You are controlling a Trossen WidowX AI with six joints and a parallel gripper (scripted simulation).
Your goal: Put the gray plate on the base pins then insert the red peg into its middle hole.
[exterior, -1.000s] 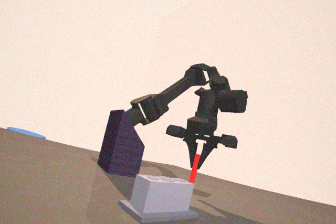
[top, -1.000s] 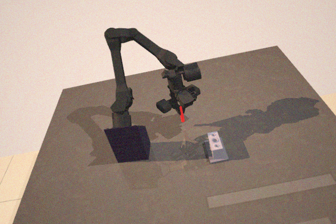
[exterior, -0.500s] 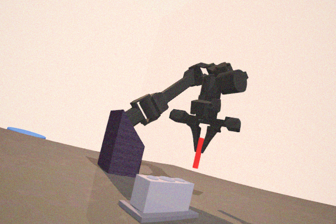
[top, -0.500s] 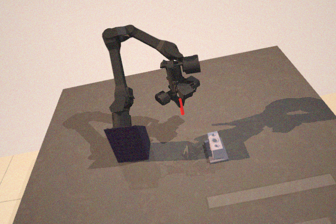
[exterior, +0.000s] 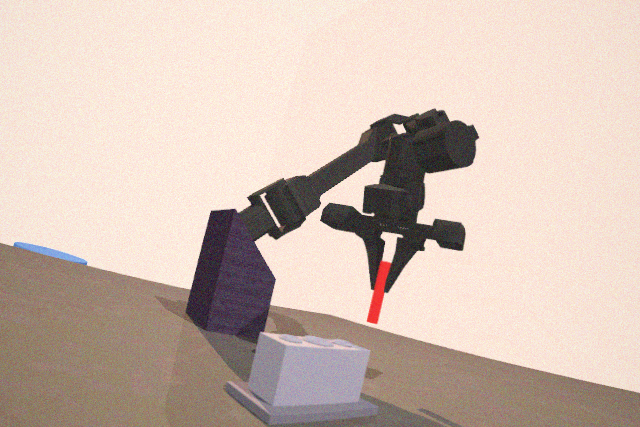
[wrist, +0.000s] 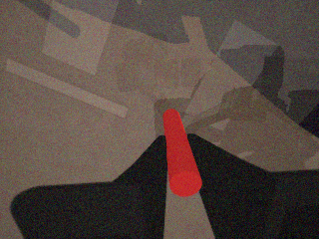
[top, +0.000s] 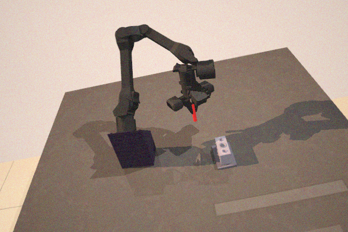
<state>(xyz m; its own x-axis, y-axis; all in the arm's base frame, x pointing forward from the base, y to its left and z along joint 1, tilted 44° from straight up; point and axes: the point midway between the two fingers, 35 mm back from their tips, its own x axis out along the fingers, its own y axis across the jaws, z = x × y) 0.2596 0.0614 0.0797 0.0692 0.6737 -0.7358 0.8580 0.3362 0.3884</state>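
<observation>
My gripper [top: 193,112] [exterior: 379,288] [wrist: 175,140] is shut on the red peg [top: 194,117] [exterior: 375,308] [wrist: 184,164]. The peg hangs well above the table, its lower end sticking out below the fingertips and looking slightly slanted in the top and exterior views. The gray plate [top: 227,149] [exterior: 323,378], a thick pale block, lies level on the base [top: 229,166] [exterior: 324,413]. Its top shows three round spots in a row, and no peg stands in the middle one. The base's pins cannot be made out separately. The gripper and peg are off to the side of the plate, higher than it.
The arm's dark purple mount [top: 137,149] [exterior: 237,282] stands on the brown table [top: 182,209] [exterior: 129,360], left of the plate in the top view. Shadows cross the table around the plate. A blue disc [exterior: 49,252] shows at the far left in the exterior view.
</observation>
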